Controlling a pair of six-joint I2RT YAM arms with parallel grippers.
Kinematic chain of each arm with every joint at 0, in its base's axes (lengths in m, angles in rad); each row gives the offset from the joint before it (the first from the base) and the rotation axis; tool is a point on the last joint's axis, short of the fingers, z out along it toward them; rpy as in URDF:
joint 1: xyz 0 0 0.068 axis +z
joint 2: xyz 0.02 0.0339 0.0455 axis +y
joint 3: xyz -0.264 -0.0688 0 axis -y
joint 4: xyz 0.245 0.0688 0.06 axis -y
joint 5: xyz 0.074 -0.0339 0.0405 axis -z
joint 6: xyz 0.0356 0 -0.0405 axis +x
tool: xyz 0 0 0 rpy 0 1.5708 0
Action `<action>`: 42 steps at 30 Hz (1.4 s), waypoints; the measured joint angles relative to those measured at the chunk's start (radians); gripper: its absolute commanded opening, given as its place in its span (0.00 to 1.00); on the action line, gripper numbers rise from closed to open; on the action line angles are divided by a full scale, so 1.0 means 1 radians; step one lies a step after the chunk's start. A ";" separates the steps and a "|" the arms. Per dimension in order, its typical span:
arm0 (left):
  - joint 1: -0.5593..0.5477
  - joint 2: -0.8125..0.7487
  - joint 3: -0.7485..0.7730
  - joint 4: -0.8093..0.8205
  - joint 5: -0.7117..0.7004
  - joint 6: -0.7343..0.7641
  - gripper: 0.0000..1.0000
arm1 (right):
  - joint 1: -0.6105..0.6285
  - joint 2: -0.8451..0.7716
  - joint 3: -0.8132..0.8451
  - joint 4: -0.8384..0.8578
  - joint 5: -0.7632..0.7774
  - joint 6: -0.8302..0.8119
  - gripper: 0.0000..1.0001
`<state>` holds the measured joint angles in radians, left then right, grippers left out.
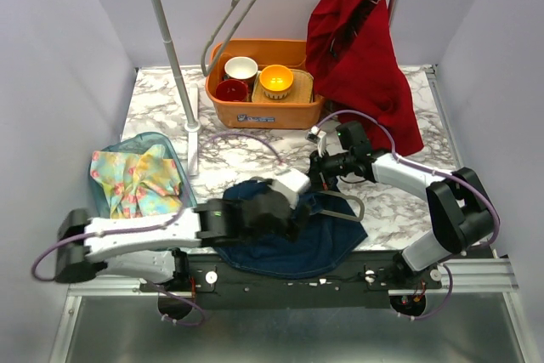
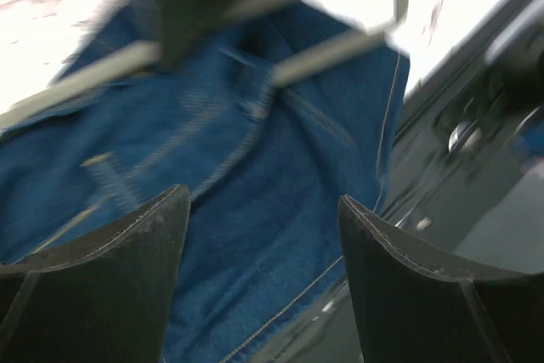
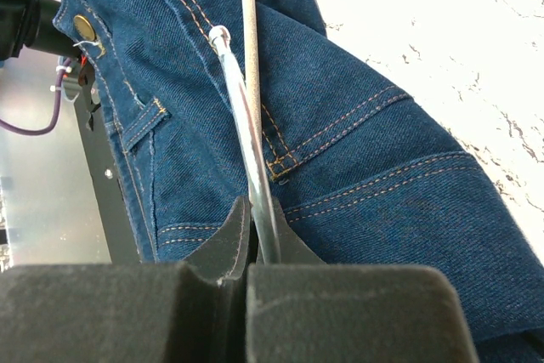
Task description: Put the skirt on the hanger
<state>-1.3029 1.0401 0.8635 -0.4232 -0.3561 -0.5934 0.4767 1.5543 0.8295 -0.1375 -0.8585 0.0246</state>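
Two pincers near the table [image 1: 161, 99] edge: left pincer [image 2: 262, 197] spread wide, empty, over the denim skirt [image 1: 289, 244]; right pincer [image 3: 253, 227] clamped on the hanger [image 3: 230, 82] lying across it. Mid-threading, apparently. Next: pinch waistband, draw over hanger arm.

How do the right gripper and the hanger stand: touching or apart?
Touching. The right wrist view shows the right gripper shut on the hanger, its wire pinched between the fingers.

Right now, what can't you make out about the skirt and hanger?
- Top external: left arm and right arm cover most of the metal hanger; hook unseen.
- Left wrist: motion blur; unclear whether the metal hanger is inside the denim skirt.
- Right wrist: metal hanger runs off the top edge beyond the right gripper.
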 measured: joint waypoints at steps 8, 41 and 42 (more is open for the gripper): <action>-0.148 0.415 0.169 0.068 -0.254 0.126 0.80 | 0.000 0.003 0.003 -0.005 -0.001 0.000 0.01; -0.056 0.335 0.233 0.078 -0.354 0.141 0.01 | 0.005 0.000 0.023 -0.026 -0.023 -0.029 0.01; -0.044 0.299 0.229 0.087 -0.330 0.146 0.00 | 0.005 -0.003 0.023 -0.028 -0.023 -0.035 0.01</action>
<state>-1.3468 1.3392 1.0924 -0.3363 -0.6865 -0.4477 0.4816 1.5517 0.8524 -0.1658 -0.8810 -0.0109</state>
